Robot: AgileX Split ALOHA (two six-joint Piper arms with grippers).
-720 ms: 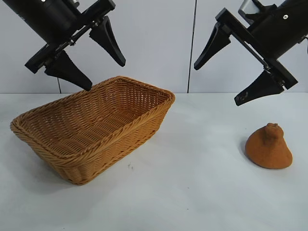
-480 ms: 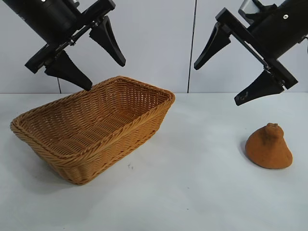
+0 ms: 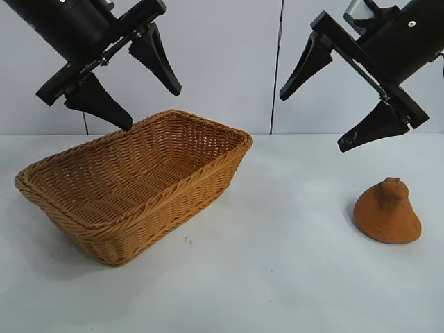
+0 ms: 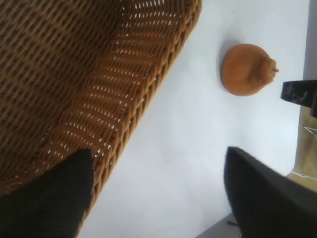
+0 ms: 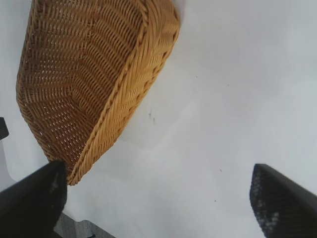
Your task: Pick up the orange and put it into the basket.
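From the outside camera, the basket [image 3: 135,184] sits on the white tabletop [image 3: 277,277], on the left side. It is brown and woven, with a braided edge, and nothing is in it. The orange [image 3: 387,211] sits on the tabletop far off to the right, well apart from the basket. It looks like a small lumpy cone with a little knob on top. The left claw [image 3: 152,109] hangs in the air above the back of the basket. Its two black fingers are spread apart and hold nothing. The right claw [image 3: 316,119] hangs in the air above the orange and a bit to the left of it. Its fingers are spread wide apart too, and it touches nothing.

From the left arm's camera, two dark fingertips [image 4: 54,198] show near the edge of the picture with a big gap between them. The basket's wall and rim [image 4: 148,94] fill one side. The orange [image 4: 246,68] sits farther off on the white tabletop.

From the right arm's camera, two black fingertips [image 5: 277,203] stand wide apart. The basket [image 5: 94,74] lies beyond them on the tabletop. The orange does not show here.
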